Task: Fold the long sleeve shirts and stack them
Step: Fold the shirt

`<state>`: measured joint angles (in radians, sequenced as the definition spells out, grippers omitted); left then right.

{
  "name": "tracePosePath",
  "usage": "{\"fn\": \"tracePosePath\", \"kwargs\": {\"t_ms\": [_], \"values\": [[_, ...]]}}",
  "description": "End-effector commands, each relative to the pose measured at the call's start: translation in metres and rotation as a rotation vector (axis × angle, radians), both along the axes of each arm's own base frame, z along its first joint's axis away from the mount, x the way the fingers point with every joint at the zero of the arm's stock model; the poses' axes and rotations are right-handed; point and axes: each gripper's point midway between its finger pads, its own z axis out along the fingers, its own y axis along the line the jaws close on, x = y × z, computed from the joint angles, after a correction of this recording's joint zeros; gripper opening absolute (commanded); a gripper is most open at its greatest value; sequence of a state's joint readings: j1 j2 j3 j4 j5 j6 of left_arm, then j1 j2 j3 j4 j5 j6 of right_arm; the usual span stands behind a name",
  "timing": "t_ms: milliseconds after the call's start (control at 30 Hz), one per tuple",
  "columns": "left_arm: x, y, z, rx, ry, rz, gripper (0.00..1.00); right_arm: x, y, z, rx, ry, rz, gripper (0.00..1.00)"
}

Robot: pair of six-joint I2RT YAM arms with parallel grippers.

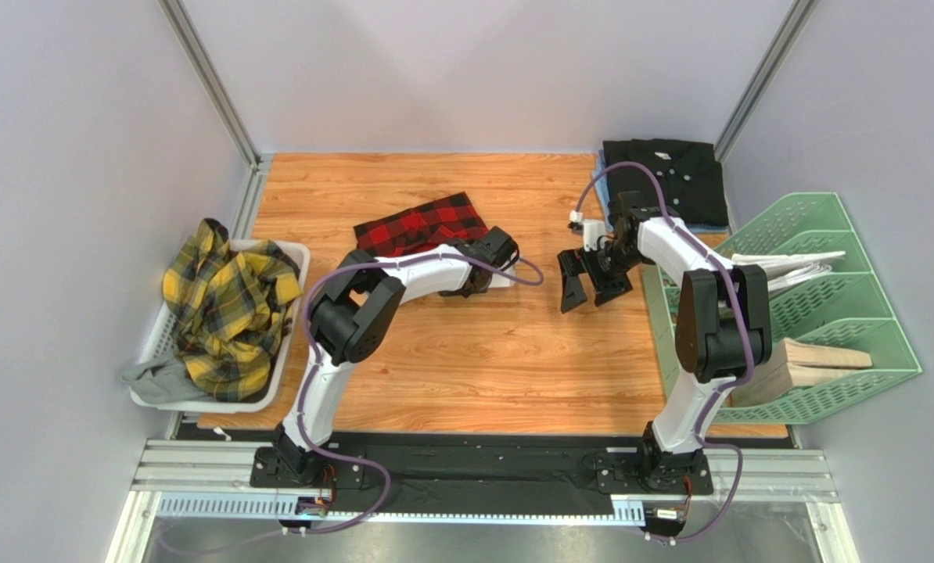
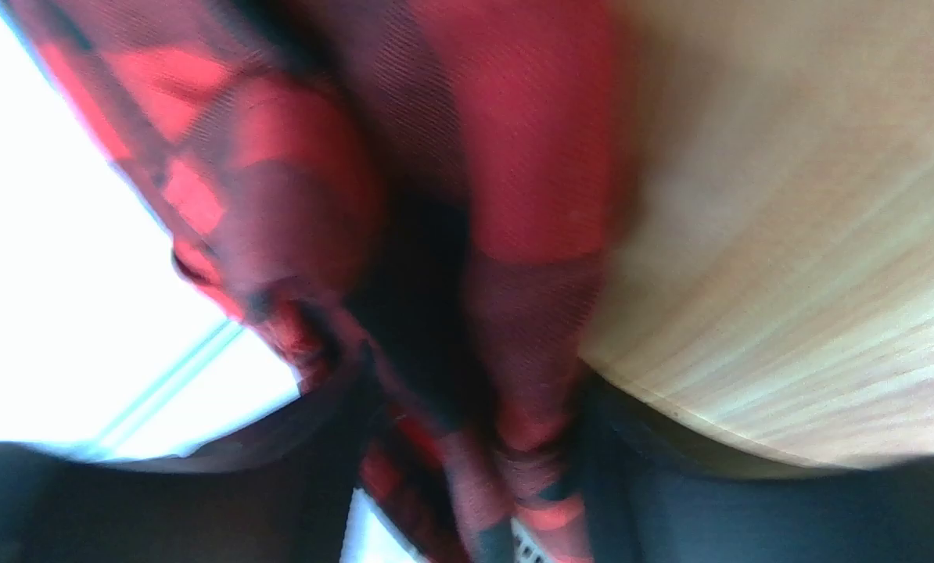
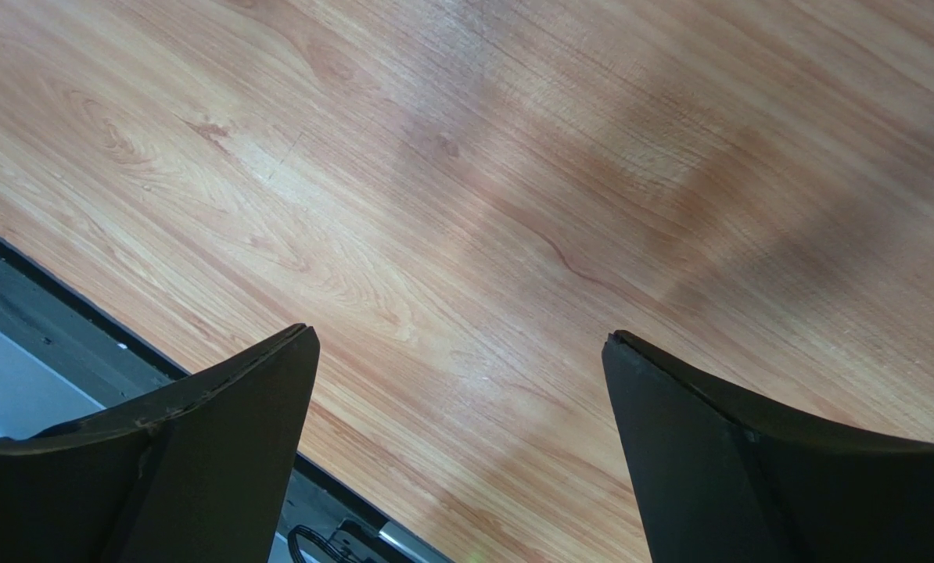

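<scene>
Possibly the red-and-black check shirt (image 1: 422, 223), lying folded at the far middle of the worktop (image 1: 495, 364), snags on the left end effector (image 1: 484, 252) at its edge, and a pull would undo the fold. I cannot tell whether those jaws grip cloth. The right end effector (image 1: 587, 282) hangs spread over bare wood-grain laminate. Pale grey walls (image 1: 460, 70) enclose the space.

one red check shirt (image 1: 422, 223), one yellow plaid shirt (image 1: 227, 307), one black shirt (image 1: 669, 176), one basket (image 1: 300, 258), one rack (image 1: 803, 221)
</scene>
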<state>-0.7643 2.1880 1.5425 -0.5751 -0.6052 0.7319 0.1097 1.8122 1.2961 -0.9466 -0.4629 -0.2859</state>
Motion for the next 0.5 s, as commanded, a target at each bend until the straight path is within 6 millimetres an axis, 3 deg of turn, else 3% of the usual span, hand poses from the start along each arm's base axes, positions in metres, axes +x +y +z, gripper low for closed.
{"fn": "tracePosePath", "kwargs": {"t_ms": [0, 33, 67, 133, 167, 200, 233, 267, 333, 433, 467], "values": [[-0.034, -0.034, -0.009, -0.272, 0.192, 0.117, 0.78, 0.001, 0.006, 0.01, 0.043, -0.007, 0.017, 1.0], [-0.04, -0.039, -0.002, -0.304, 0.221, 0.12, 0.79, 0.003, 0.006, 0.012, 0.048, -0.009, 0.019, 1.0], [-0.044, -0.052, 0.017, -0.364, 0.228, 0.115, 0.8, 0.002, 0.006, 0.011, 0.048, -0.001, 0.022, 1.0], [-0.07, -0.065, 0.031, -0.434, 0.355, 0.104, 0.82, 0.003, 0.007, 0.01, 0.05, 0.001, 0.029, 1.0], [-0.076, -0.079, 0.054, -0.506, 0.388, 0.088, 0.82, 0.004, 0.007, 0.011, 0.05, 0.003, 0.029, 1.0], [-0.101, -0.084, 0.064, -0.548, 0.507, 0.088, 0.83, 0.004, 0.007, 0.011, 0.052, 0.004, 0.031, 1.0], [-0.111, -0.089, 0.074, -0.582, 0.557, 0.083, 0.84, 0.004, 0.008, 0.011, 0.06, 0.004, 0.033, 1.0], [-0.114, -0.094, 0.097, -0.628, 0.564, 0.05, 0.83, 0.005, 0.01, 0.013, 0.066, 0.002, 0.034, 1.0], [-0.114, -0.084, 0.114, -0.641, 0.558, 0.058, 0.81, 0.003, 0.012, 0.016, 0.084, 0.001, 0.037, 1.0], [-0.079, -0.047, 0.134, -0.67, 0.51, 0.105, 0.71, 0.0, 0.015, 0.02, 0.102, 0.001, 0.033, 1.0], [-0.06, -0.021, 0.139, -0.678, 0.508, 0.124, 0.69, 0.0, 0.015, 0.02, 0.106, -0.003, 0.031, 1.0]]}}
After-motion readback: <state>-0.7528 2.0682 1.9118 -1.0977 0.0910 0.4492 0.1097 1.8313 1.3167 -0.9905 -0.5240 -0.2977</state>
